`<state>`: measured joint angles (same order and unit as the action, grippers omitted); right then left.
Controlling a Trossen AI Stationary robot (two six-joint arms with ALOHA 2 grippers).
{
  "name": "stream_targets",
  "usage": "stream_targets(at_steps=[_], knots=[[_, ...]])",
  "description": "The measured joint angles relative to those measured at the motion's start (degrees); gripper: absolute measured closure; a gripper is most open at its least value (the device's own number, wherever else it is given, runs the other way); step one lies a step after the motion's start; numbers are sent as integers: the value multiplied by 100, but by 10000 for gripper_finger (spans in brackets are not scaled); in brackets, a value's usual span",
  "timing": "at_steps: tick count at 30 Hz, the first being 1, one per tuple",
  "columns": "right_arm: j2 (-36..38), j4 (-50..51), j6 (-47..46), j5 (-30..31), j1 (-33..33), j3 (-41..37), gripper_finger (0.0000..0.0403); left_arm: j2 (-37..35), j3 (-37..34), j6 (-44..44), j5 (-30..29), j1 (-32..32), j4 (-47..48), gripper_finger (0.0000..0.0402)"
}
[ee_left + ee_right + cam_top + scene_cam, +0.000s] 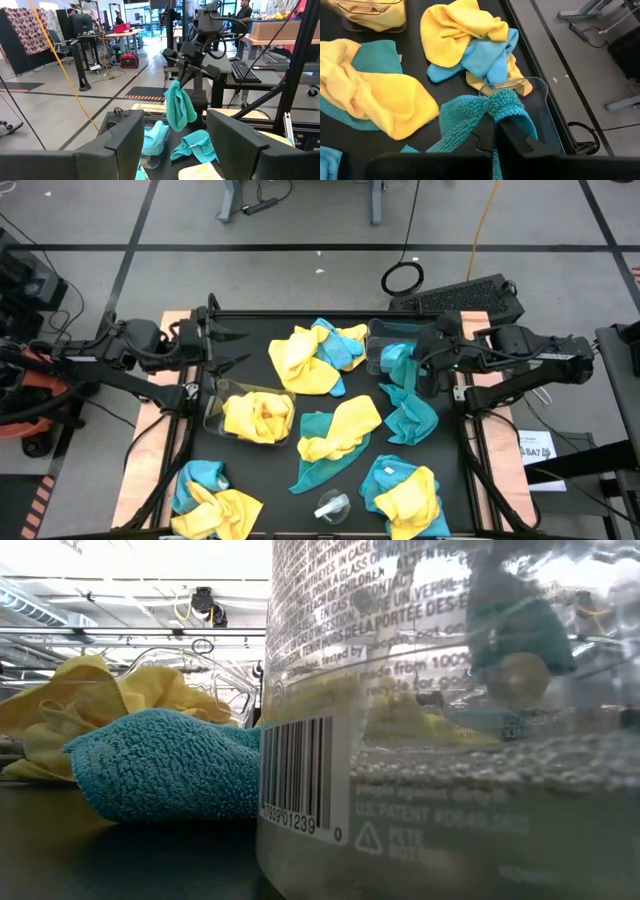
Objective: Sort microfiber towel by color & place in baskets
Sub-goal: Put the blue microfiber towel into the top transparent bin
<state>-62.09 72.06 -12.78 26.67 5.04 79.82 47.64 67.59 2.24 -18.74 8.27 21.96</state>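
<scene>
Two bins matter to you here, so read the table from its left edge across. Your left gripper (228, 348) hangs over the far-left corner with its fingers spread wide and nothing between them; just beside it on the near side sits the left bin (212, 412), already holding a yellow towel (258, 418). Mixed heaps of yellow and teal cloth lie across the middle of the table and along its near edge, so plenty is left to sort. Toward the right edge, your right gripper (418, 365) is clamped on a teal towel (492, 112), which hangs bunched and limp from the fingertips with its long axis pointing down. What the coming move turns on is this: the right bin (544, 107) lies directly under and just beyond that hanging towel, with its open mouth up, and the right arm is far nearer to it than the left. I judge that a release from here would drop the cloth inside, though a trailing corner could catch the rim.
</scene>
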Motion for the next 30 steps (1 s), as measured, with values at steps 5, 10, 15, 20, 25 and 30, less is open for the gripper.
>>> stream_targets(at_steps=[5,10,15,20,25,30], knots=[[-5,-89,-2,-122,-293,-495,403,0,0,-2,0,0,0,181],[36,-521,46,-99,-810,-1354,403,0,0,-2,0,0,0,181],[70,-1066,299,211,-1364,-1702,403,0,0,-7,1,0,0,181],[74,-1402,959,180,-1916,-1271,403,0,0,-17,0,0,0,181],[81,-1529,1517,135,-2386,-721,403,0,0,-17,2,0,0,181],[47,-1595,1711,-272,-2671,-820,403,0,0,-15,2,0,0,181]])
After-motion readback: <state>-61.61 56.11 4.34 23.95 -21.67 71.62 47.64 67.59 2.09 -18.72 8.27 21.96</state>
